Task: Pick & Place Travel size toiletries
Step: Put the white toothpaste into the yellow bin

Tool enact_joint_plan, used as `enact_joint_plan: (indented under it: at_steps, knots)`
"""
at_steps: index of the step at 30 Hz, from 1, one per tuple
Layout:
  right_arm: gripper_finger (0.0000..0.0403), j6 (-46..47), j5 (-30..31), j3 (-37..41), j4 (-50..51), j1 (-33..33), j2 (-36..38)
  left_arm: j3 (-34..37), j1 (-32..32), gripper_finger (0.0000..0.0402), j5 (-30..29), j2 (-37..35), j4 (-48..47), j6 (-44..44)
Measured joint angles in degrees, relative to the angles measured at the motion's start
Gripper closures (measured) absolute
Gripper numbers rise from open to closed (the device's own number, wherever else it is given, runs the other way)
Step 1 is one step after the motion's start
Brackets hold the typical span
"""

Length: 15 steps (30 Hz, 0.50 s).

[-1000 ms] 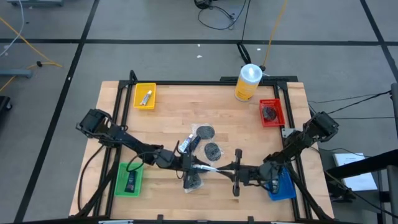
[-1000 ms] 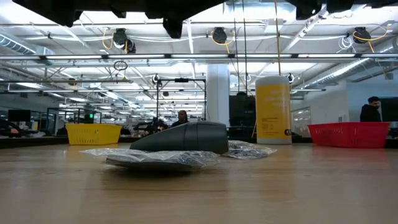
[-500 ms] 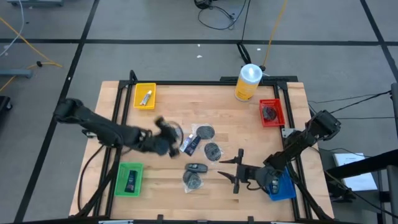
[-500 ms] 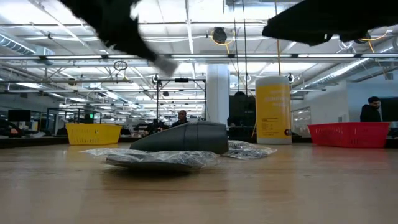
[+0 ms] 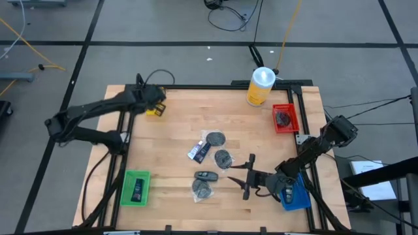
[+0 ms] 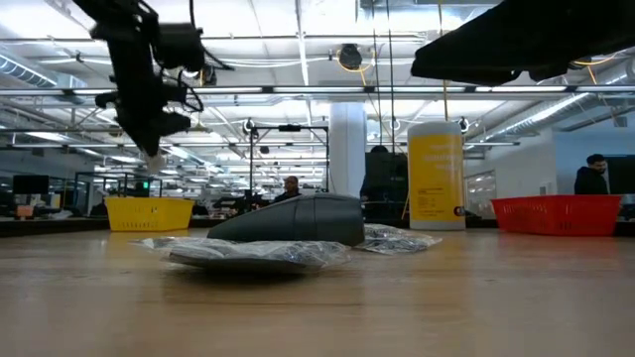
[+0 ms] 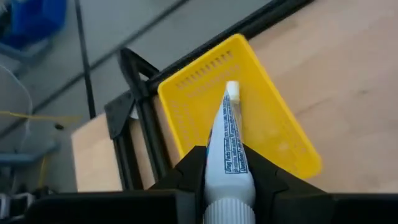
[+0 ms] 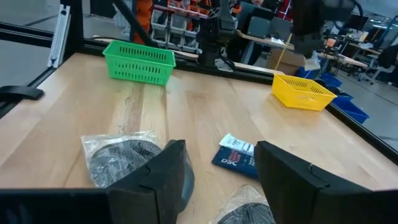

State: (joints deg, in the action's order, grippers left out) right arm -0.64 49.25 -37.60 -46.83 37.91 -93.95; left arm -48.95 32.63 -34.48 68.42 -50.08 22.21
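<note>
over the yellow tray (image 7: pixel 277 134) at the desk's (image 5: pixel 261 150) far left corner hangs the left hand (image 7: pixel 229 180), its fingers clamped on a white tube (image 7: pixel 227 149) with blue marks, cap pointing at the tray. near the desk's middle lie the other toiletries: a blue-marked pack (image 5: pixel 200 151), two wrapped dark discs (image 5: pixel 215 138) (image 5: pixel 223 158), a black oblong pack (image 5: pixel 207 175) and a third wrapped disc (image 5: pixel 203 188) just beside it. the right hand (image 5: pixel 249 177) is held raised near the desk's front right, fingers apart, by the blue tray (image 5: pixel 299 194). a green tray (image 5: pixel 135 188), a red tray (image 5: pixel 285 118) and a yellow canister (image 5: pixel 260 86) stand around the edges.
</note>
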Motion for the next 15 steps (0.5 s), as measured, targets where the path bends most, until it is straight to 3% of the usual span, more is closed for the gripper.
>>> enact_joint_plan:
  at_steps: [5,9,15]
  knots:
    - [0.0222,0.24,-0.01,0.0,0.0,0.0,0.0,0.0,9.86,0.0327,11.86,1.91,0.52,-10.95]
    - [0.0223,0.26,-0.02,0.0,0.0,-0.04,0.0,0.0,14.14,0.0326,20.71,2.72,-0.88,-20.27]
    - [0.0224,0.24,-0.03,0.0,-0.02,-0.84,0.0,0.0,15.36,0.0326,21.67,4.69,-1.07,-36.27]
